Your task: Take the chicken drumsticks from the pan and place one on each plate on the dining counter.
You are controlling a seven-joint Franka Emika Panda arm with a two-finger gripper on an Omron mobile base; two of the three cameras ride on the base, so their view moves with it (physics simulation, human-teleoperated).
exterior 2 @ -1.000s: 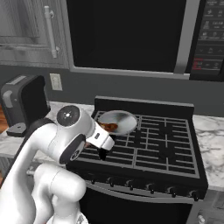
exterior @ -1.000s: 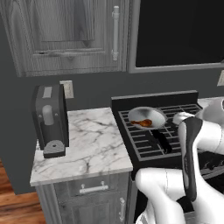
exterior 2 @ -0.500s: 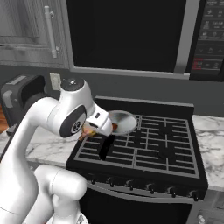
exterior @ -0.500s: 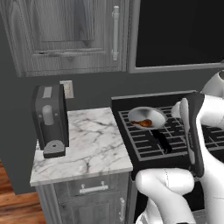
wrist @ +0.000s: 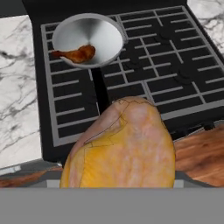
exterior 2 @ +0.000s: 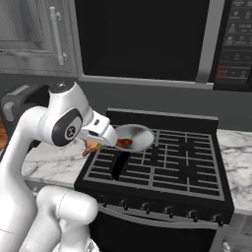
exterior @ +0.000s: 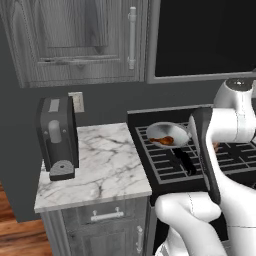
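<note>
The fingers [exterior 2: 90,146] grip one golden-brown, club-shaped chicken drumstick [wrist: 122,146], held above the front-left part of the black stove grate [wrist: 144,78]. A second, reddish-orange drumstick [wrist: 76,54] lies in the shallow silvery-grey frying pan [wrist: 94,35] with a black handle, at the grate's back-left corner, beside the grey-veined marble bench [exterior: 100,165].

A domestic kitchen: a black gas stove [exterior 2: 157,157] with grated burners carries a frying pan [exterior: 167,135]; grey wood-grain cabinets [exterior: 80,40] hang above a marble surface [exterior: 100,170] bearing a dark coffee machine [exterior: 57,135]. A microwave [exterior 2: 234,44] is mounted at far right.
</note>
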